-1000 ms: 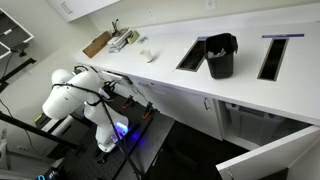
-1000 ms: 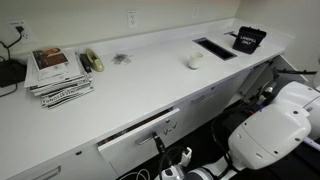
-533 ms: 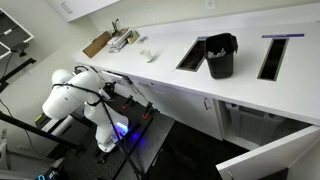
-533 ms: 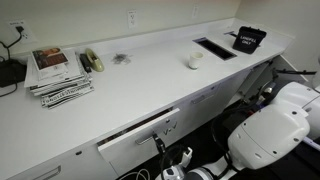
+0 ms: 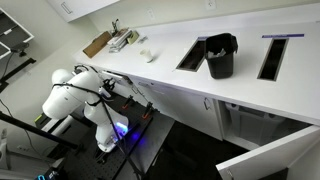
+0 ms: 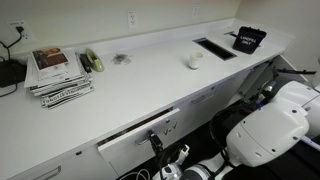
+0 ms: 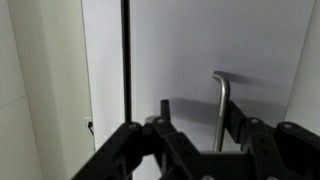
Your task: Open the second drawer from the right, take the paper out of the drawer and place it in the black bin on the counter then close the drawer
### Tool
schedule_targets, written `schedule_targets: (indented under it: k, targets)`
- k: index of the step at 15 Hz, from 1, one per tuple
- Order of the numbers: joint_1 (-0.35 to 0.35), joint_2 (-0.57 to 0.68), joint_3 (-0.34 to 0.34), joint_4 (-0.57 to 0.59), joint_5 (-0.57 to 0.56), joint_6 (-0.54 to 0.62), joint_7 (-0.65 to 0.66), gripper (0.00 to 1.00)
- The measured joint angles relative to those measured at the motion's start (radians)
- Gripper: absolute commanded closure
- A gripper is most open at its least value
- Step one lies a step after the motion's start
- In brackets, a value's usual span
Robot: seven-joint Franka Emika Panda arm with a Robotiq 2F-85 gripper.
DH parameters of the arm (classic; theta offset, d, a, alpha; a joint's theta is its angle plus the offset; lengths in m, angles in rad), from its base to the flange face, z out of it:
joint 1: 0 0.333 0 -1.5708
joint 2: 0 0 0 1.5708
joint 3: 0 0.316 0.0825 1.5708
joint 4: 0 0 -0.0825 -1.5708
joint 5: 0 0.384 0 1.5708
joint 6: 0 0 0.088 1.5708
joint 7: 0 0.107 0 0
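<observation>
While the gripper (image 7: pixel 195 150) sits low in the wrist view, its black fingers are spread apart w/ nothing pinched. A bent metal handle (image 7: pixel 221 105) stands upright just ahead of them, toward the right-hand finger. Can't tell if it's touching. The handle is fixed on a white drawer front (image 7: pixel 180 50), and a dark vertical gap runs along that panel's left edge.

In an exterior view the gripper (image 6: pixel 158 143) hangs right at the drawer front (image 6: pixel 130 145), below the counter edge. The drawer is pulled out only a bit, w/ a thin dark slit along its top. Its inside is hidden, so the paper can't be seen. The white arm (image 6: pixel 275 125) bulks up at the lower right there. In an exterior view the arm (image 5: pixel 72 95) is crouched under the counter's near end.

On the counter (image 6: pixel 130 85), a stack of magazines (image 6: pixel 57 72) lies well left of the drawer and a small white object (image 6: pixel 194 61) lies further along. The black bin (image 6: pixel 248 40) sits at the far end, well apart from the drawer. In an exterior view the black bin (image 5: pixel 220 57) stands upright between two rectangular cutouts (image 5: pixel 192 55) in the counter (image 5: pixel 170 40).
</observation>
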Motion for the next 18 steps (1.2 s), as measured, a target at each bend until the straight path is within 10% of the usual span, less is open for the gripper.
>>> schedule_targets:
  k: [8, 18]
  targets:
    - [-0.013, 0.006, 0.002, -0.003, -0.014, 0.053, 0.031, 1.0]
    - [-0.005, 0.008, 0.01, -0.008, -0.013, 0.057, 0.041, 0.98]
